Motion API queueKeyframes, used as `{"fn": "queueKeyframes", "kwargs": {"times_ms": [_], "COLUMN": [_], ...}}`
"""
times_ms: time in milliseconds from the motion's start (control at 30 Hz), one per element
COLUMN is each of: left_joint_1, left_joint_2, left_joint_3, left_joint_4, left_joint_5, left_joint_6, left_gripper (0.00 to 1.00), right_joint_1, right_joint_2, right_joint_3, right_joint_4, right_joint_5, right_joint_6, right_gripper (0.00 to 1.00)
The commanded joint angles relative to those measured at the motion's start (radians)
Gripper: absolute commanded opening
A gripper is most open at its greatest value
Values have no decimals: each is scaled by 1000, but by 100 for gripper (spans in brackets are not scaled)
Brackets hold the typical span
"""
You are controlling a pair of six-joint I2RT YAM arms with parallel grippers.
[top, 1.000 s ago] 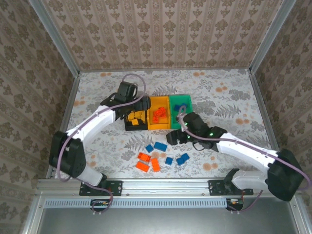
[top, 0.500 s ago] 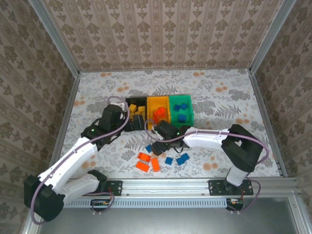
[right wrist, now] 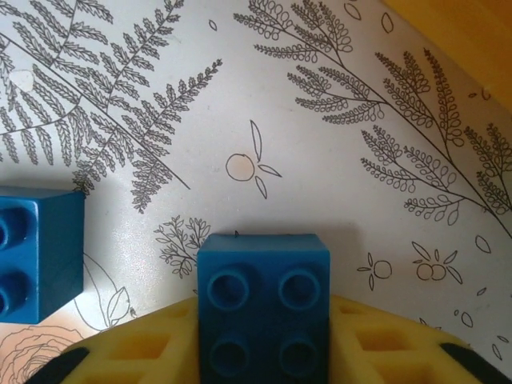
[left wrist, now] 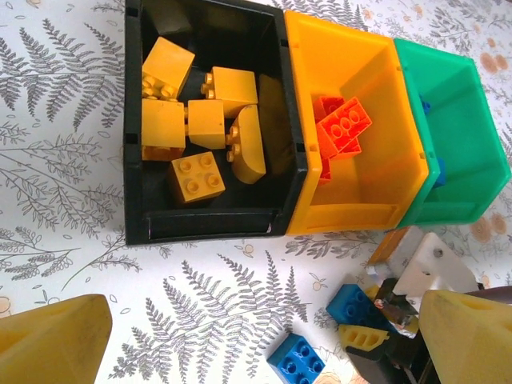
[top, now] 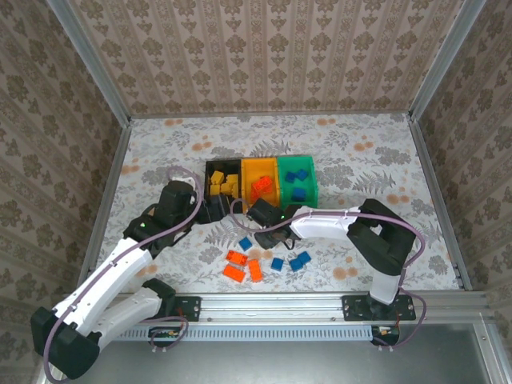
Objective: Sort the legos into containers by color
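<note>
The blue brick (right wrist: 264,308) sits studs-up on the counter (right wrist: 336,160), near the front wall of the yellow-orange bin (left wrist: 344,216). The right pincer (right wrist: 264,340) pinches it, with one yellow finger (right wrist: 144,348) pressed against each side. A second blue brick (right wrist: 36,256) lies just beside it on the counter, apart from the fingers.

In the top view, other loose blue bricks (top: 300,261) and a cluster of loose red-orange bricks (top: 236,258) lie closer to the arm bases.

The three bins stand joined in a row. The black bin (left wrist: 208,226) holds yellow bricks (left wrist: 196,176). The yellow-orange bin, in the middle, holds sorted red-orange bricks (left wrist: 344,124). The green bin (left wrist: 444,212) holds sorted blue bricks (top: 298,176).

The left pincer (left wrist: 260,344) hangs over the fern-printed counter in front of the black bin. Its yellow fingertips (left wrist: 52,340) are spread wide, one at each lower corner of its wrist view. From there the right pincer and its blue brick are seen low on the right.
</note>
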Motion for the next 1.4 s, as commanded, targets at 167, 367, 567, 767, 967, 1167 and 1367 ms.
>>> {"fn": "queueKeyframes", "kwargs": {"times_ms": [167, 367, 567, 767, 967, 1167, 1367], "left_joint_1": [2, 1, -17, -95, -162, -253, -328], "left_joint_2": [-19, -22, -16, 23, 101, 243, 440], "left_joint_3": [-21, -47, -79, -101, -90, -41, 9], "left_joint_4": [-14, 0, 1, -3, -2, -8, 10], "left_joint_5": [-13, 11, 28, -2, -21, -35, -43], "left_joint_6": [-8, -9, 0, 10, 41, 111, 129], "left_gripper": [100, 100, 100, 100, 100, 99, 88], "right_joint_1": [-4, -105, -294, -395, -413, -412, -410], "right_joint_2": [-174, -348, -326, -135, -73, -205, -373], "right_joint_3": [-35, -43, 22, 169, 228, 120, -50], "right_joint_4": [-25, -13, 32, 30, 47, 113, 154], "right_joint_5": [76, 143, 111, 93, 76, -2, -47], "right_joint_6": [30, 67, 105, 113, 100, 120, 162], "right_gripper": [30, 32, 36, 40, 62, 76, 78]}}
